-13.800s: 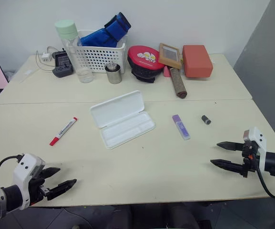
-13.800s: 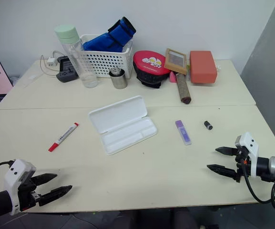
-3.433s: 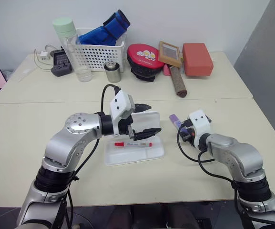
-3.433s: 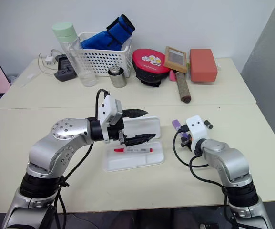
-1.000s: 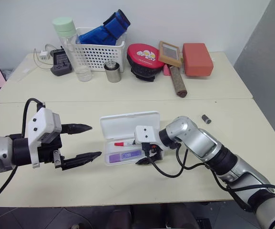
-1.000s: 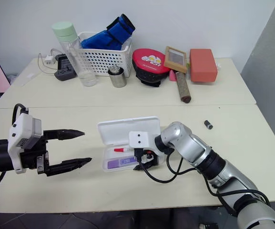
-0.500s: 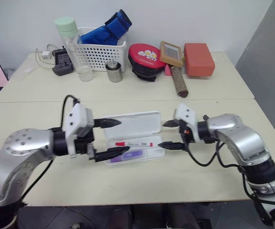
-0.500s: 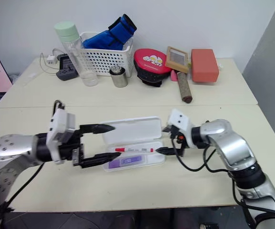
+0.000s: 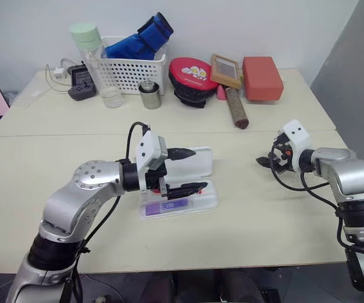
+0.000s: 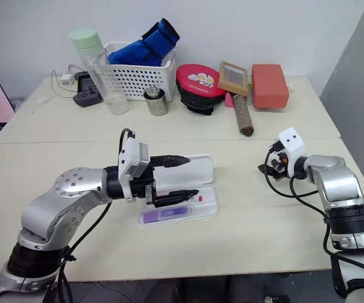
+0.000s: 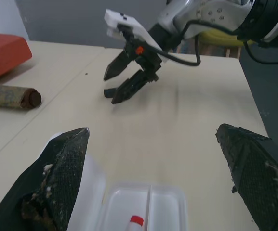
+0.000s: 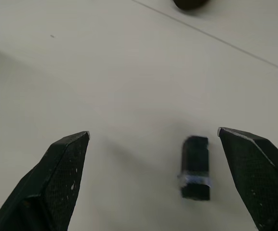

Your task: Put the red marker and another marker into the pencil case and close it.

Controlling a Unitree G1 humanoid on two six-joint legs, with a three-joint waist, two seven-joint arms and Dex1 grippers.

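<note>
The white pencil case lies open mid-table, its lid raised behind the tray. The pale purple marker rests in the tray's front slot. Of the red marker, a red end shows in the tray; my left gripper covers the rest of it. My left gripper hovers open over the case, one finger above the lid and one above the tray, holding nothing. My right gripper stands open and empty far off to the right, over the bare table.
A small dark grey cap lies on the table between my right gripper's fingers. Along the back stand a white mesh basket, a bottle, a metal cup, a red round case, a brown roll and an orange box.
My right gripper has swung away from the case to the right side of the table. My left gripper has moved right, over the open case.
</note>
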